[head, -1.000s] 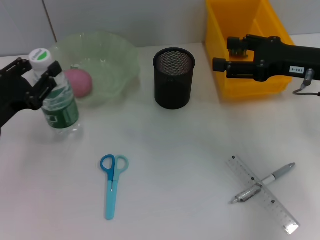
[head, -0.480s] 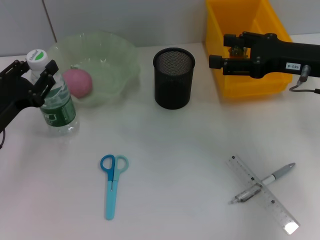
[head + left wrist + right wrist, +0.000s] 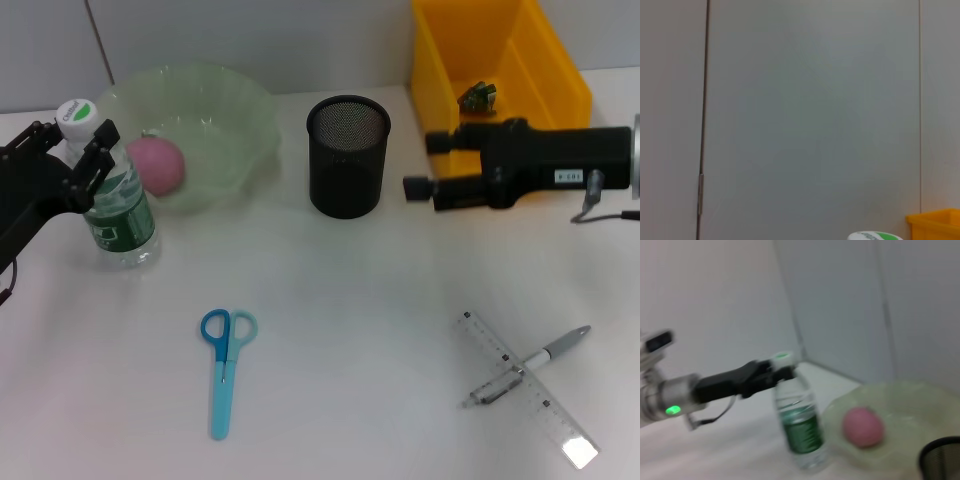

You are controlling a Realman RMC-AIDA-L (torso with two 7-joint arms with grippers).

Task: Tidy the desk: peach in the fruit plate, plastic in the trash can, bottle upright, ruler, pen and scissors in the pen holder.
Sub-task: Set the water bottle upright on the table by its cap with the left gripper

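Only the right gripper stands spread: left gripper (image 3: 68, 150) brackets the upright bottle (image 3: 112, 195) for steadiness, right gripper (image 3: 422, 165) hangs empty beside the holder (image 3: 347, 155).

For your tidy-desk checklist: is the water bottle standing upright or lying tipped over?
Upright: the bottle stands on its base with its cap on top, left gripper around its neck.

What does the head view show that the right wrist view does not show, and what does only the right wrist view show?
Only the head view shows the scissors, the ruler with the pen lying across it, the yellow bin holding the plastic scrap, and the right gripper open beside the pen holder. Only the right wrist view shows the left arm's lit green lamp. Both show the upright bottle between the left gripper fingers, and the peach in the fruit plate.
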